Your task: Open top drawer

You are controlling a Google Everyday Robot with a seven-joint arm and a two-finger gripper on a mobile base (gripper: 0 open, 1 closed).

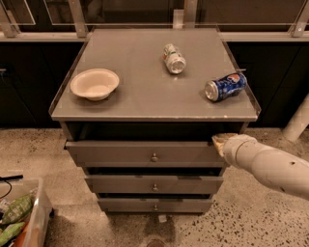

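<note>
This looks like an office or lab space rather than a home: speckled terrazzo floor (pixel 260 219), a glazed partition (pixel 135 12) with metal posts at the far side, a grey metal cabinet (pixel 145 99), and a bin (pixel 37 217) of snack packets (pixel 17 210) near left. My jaws sit at the top drawer's (pixel 116 153) right end.

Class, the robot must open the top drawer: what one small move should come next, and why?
Probably move the gripper up and left, into the gap above the drawer front: it sits at the upper right corner of the top drawer front, and the drawer looks barely open.
</note>
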